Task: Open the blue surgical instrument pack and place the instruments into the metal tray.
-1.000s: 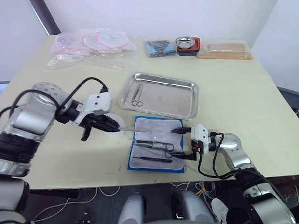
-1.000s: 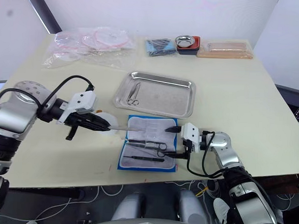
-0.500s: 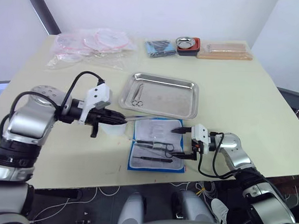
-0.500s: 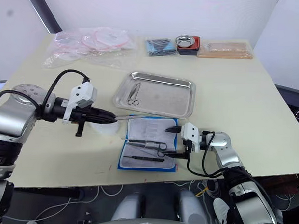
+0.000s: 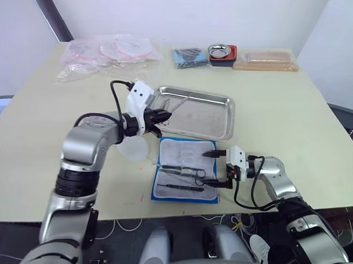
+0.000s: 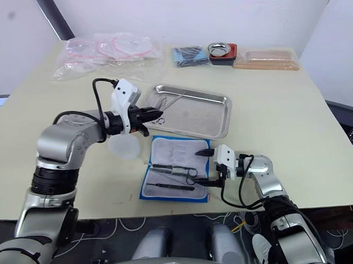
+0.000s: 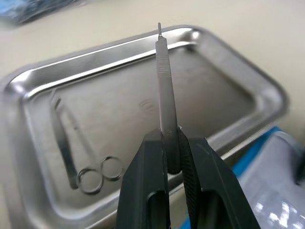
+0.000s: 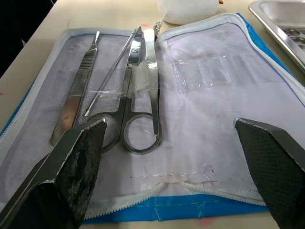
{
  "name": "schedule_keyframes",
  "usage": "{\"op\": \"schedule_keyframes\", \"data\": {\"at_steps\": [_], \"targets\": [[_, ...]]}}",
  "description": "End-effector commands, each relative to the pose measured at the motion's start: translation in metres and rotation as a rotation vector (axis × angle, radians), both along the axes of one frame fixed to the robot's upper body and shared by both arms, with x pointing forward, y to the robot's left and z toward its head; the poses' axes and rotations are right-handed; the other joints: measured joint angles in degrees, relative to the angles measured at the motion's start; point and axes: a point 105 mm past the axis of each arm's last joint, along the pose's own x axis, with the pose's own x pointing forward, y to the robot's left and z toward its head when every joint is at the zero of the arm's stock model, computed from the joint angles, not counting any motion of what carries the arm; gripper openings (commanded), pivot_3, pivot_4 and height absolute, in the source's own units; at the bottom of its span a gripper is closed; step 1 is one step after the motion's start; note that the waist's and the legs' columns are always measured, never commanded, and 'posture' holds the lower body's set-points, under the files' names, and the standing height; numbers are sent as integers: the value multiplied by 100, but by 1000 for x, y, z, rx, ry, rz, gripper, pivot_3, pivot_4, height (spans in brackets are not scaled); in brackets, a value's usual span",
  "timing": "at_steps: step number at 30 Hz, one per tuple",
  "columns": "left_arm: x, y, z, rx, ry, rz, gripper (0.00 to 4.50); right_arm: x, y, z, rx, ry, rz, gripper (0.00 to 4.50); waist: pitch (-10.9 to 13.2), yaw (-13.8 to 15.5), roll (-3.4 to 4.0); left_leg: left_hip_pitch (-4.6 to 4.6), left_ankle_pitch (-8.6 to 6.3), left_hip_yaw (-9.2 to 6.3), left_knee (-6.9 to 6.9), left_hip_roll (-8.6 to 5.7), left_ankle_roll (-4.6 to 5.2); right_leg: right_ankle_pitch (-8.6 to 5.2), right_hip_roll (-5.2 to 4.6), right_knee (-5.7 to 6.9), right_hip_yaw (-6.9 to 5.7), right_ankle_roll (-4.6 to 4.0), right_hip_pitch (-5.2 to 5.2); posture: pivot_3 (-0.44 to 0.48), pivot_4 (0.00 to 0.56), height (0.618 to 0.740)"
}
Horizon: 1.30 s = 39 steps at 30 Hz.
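The left gripper (image 7: 170, 143) clamps a slender scalpel handle (image 7: 165, 86) and holds it above the metal tray (image 5: 223, 129), where a pair of ring-handled scissors (image 7: 78, 160) lies near the tray's left end. The blue surgical instrument pack (image 5: 185, 169) lies unzipped and flat on the table just in front of the tray, with scissors (image 8: 138, 100), a scalpel handle (image 8: 78, 93) and a thin probe (image 8: 110, 76) on its pale lining. At the pack's right edge, the right gripper (image 5: 219, 168) hovers with its fingers spread wide and empty.

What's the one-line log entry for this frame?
left gripper: holds scalpel handle over metal tray | right gripper: open over pack
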Motion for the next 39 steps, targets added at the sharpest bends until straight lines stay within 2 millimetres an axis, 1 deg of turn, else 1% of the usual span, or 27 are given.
{"op": "schedule_keyframes", "data": {"at_steps": [1, 4, 6, 9, 15, 18, 30, 39], "targets": [[8, 1, 9, 14, -58, 94, 70, -25, -5, -56, -150, 182, 11, 4500, -3, -6, -5, 2, 0, 0, 0, 0, 0, 0, -2, 0, 0, 0, 2, 0, 150, 740], [18, -6, -1, -6, -44, 163, 70, -25, -4, -56, -149, 183, 13, 4500, -9, -3, -12, 13, 0, 0, -2, -1, -1, 0, -3, 1, 0, 0, 9, 0, 150, 740], [25, -9, -8, 11, -37, 213, 70, -25, -4, -55, -148, 183, 14, 4500, -13, 2, -17, 14, 0, -2, -3, -1, -1, 0, -3, 1, -1, 0, 11, 0, 150, 740], [31, -12, -11, 1, -25, 244, 70, -26, -3, -56, -148, 183, 16, 4500, -14, -4, -19, 15, 0, 0, -3, -2, -1, 0, -2, 0, -1, 0, 12, 0, 150, 740], [44, -9, -11, -42, 2, 331, 70, -28, -3, -56, -145, 185, 19, 4500, -13, -7, -18, 16, 0, 2, -4, -2, -2, 1, -2, 1, 1, 1, 12, 0, 150, 740], [49, -7, -18, -40, 36, 377, 70, -28, -4, -56, -145, 185, 17, 4500, -14, -7, -17, 16, 0, 2, -6, -2, -2, 1, -2, 0, 0, 1, 12, 0, 150, 740], [64, -16, -35, -17, 71, 417, 70, -25, -2, -55, -142, 175, 5, 4500, -14, -10, -18, 16, 0, 3, -7, -5, -4, 2, -1, -1, -2, 3, 11, 0, 150, 740], [65, -13, -45, -34, 106, 453, 70, -25, -1, -56, -141, 175, 2, 4500, -14, -13, -18, 19, 0, 4, -8, -5, -4, 3, -2, 0, -1, 5, 11, 0, 150, 740]]}}
